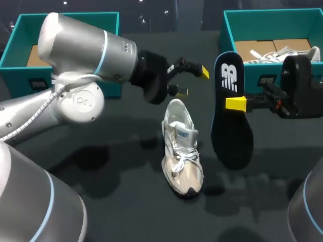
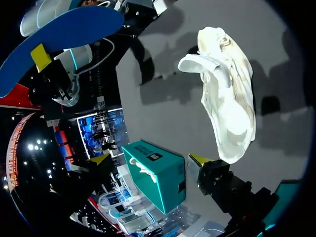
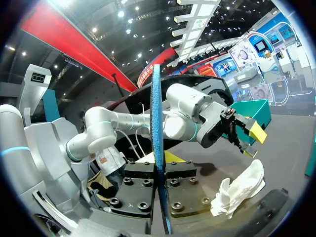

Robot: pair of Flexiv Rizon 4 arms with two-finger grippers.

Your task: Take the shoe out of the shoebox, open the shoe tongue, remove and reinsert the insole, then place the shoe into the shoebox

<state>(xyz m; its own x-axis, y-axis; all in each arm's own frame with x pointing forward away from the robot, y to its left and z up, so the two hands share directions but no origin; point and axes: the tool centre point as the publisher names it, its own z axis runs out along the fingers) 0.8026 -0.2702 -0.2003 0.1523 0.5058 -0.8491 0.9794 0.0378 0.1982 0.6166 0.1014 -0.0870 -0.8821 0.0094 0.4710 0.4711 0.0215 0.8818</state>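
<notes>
A beige and white shoe (image 1: 181,151) lies on the dark table, toe toward the front edge, tongue and laces loose. My left gripper (image 1: 193,82) hangs open just above its heel; in the left wrist view the shoe (image 2: 228,98) lies ahead of that open gripper (image 2: 150,159). My right gripper (image 1: 235,104) is shut on the dark insole (image 1: 232,141), which hangs upright in the air right of the shoe. The right wrist view has the insole (image 3: 158,148) edge-on between the fingers (image 3: 172,157), with the shoe (image 3: 239,190) and left gripper (image 3: 247,137) beyond.
A teal shoebox (image 1: 227,27) stands at the back right with a second white shoe (image 1: 282,53) in it. Another teal box (image 1: 17,50) stands at the back left, partly behind my left arm.
</notes>
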